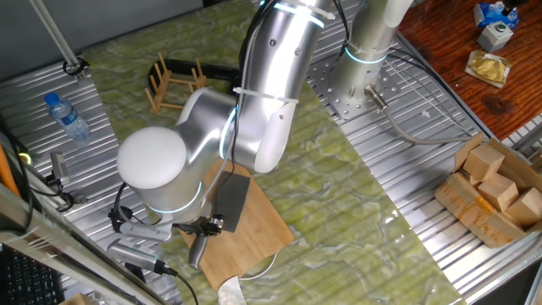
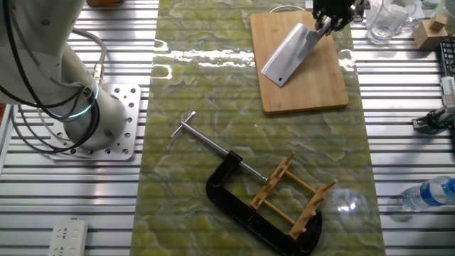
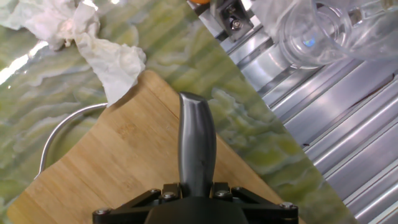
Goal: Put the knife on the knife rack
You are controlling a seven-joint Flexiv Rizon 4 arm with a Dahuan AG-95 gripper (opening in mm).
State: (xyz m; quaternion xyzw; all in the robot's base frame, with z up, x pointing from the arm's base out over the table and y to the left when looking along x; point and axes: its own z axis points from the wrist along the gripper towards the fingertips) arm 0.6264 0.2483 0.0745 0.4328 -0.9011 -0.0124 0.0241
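The knife is a cleaver with a broad grey blade [image 2: 286, 54] and a slim silver handle [image 3: 197, 143]. My gripper [image 3: 196, 190] is shut on that handle, jaws pressed against both its sides. The blade [image 1: 230, 202] slants over the bamboo cutting board [image 2: 307, 89]; whether its tip touches the wood I cannot tell. In the other fixed view my gripper [image 2: 331, 18] is at the board's far right corner. The knife rack [image 2: 293, 196], light wood with upright pegs, stands well away from it, near the front of the mat. In one fixed view the rack [image 1: 172, 85] is at the back left.
A black C-clamp [image 2: 238, 195] with a steel bar lies against the rack. Crumpled white tissue [image 3: 93, 37] and a metal ring [image 3: 59, 134] lie beside the board. A clear glass [image 3: 314, 31], a water bottle [image 1: 68, 116] and wooden blocks [image 1: 495, 182] sit off the mat.
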